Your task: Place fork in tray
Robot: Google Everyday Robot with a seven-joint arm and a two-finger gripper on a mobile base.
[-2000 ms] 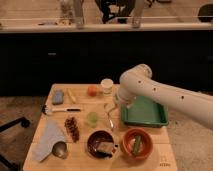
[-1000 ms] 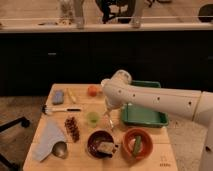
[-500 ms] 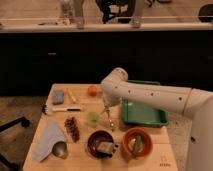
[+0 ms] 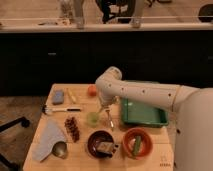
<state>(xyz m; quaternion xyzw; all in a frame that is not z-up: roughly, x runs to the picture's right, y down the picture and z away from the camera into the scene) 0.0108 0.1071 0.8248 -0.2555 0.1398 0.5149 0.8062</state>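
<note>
Poised low over the light wooden table [image 4: 80, 156], the white two-finger gripper [image 4: 105, 111] is seen with its jaws spread apart. Just beneath it, the slim silver metal fork [image 4: 111, 122] is laid on the tabletop between the small green cup [image 4: 92, 118] and the large green rectangular plastic tray [image 4: 145, 113], outside the tray. Whether it is touched cannot be told.

pincer [image 4: 105, 110]: jaws apart, just above fork [image 4: 111, 122] | tray [image 4: 145, 113]: near fork
</note>
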